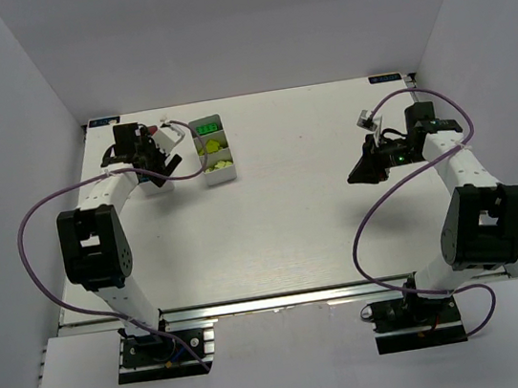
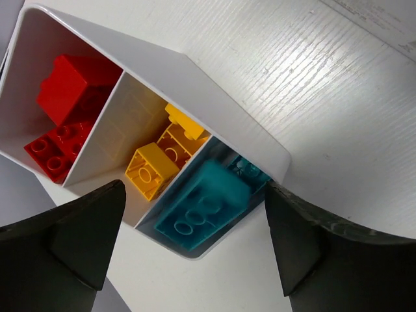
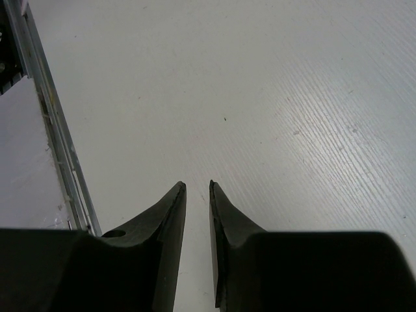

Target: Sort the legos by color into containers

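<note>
In the left wrist view a white tray [image 2: 214, 91] holds red legos [image 2: 68, 91] in one compartment, yellow legos [image 2: 153, 170] in the middle one and a blurred cyan lego [image 2: 201, 207] in the nearest one. My left gripper [image 2: 195, 187] hangs open right over that cyan lego, touching nothing. From above, the left gripper [image 1: 160, 164] covers most of this tray [image 1: 154, 185]. A second tray [image 1: 212, 149] beside it holds green legos [image 1: 205, 127] and lime ones [image 1: 216, 158]. My right gripper [image 1: 361, 175] hovers over bare table, its jaws a narrow gap apart and empty [image 3: 197, 185].
White walls enclose the table on three sides. In the right wrist view a metal rail [image 3: 55, 130] runs along the table's edge. Purple cables [image 1: 32, 226] loop off both arms.
</note>
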{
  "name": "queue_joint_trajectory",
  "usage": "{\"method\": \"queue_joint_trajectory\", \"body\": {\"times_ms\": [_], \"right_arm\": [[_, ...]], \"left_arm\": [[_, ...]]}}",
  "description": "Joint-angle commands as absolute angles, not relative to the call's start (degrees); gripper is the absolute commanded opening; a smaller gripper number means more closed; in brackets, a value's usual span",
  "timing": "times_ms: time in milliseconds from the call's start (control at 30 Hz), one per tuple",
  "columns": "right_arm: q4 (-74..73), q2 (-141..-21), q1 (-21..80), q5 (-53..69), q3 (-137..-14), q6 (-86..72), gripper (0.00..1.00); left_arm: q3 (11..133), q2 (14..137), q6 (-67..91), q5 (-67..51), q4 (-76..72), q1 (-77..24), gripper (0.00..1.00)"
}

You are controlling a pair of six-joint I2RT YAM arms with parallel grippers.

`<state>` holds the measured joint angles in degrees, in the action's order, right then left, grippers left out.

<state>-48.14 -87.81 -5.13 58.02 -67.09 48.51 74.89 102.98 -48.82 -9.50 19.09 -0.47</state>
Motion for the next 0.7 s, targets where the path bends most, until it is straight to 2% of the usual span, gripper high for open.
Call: {"method": "queue_joint_trajectory", "body": {"times_ms": [0, 267, 400, 500, 533, 567, 667], "right_arm": [[-49.4, -88.2, -4.9, 59.6, -69.3, 49.6, 0.27], [-49.6, -88.6, -4.9, 59.8, -69.3, 50.1, 0.27], [-50.0, -88.2, -4.9, 59.8, -69.5, 51.0, 0.27], [-48.8, -87.7, -4.7, 58.5, -70.1, 51.5, 0.36], [-47.9, -87.2, -4.7, 57.2, -70.3, 50.8, 0.59], [-46.7, -86.9, -4.6, 56.4, -70.3, 50.0, 0.89], [-38.1, -85.9, -4.0, 50.5, -69.8, 41.7, 0.89]], "left_arm": [[75.3, 102.4, -48.7, -10.2, 18.9, -0.1, 0.98], [75.5, 100.6, -47.4, -10.0, 18.5, -0.1, 0.98], [76.6, 97.1, -41.2, -11.0, 17.8, -0.1, 0.98], [76.9, 92.6, -28.2, -12.4, 15.8, -0.1, 0.98], [76.6, 91.4, -24.9, -13.5, 15.6, -0.1, 0.98], [74.9, 88.4, -21.0, -14.6, 14.9, -0.1, 0.98], [67.8, 81.1, -4.4, -18.5, 9.0, -0.1, 0.98]]}}
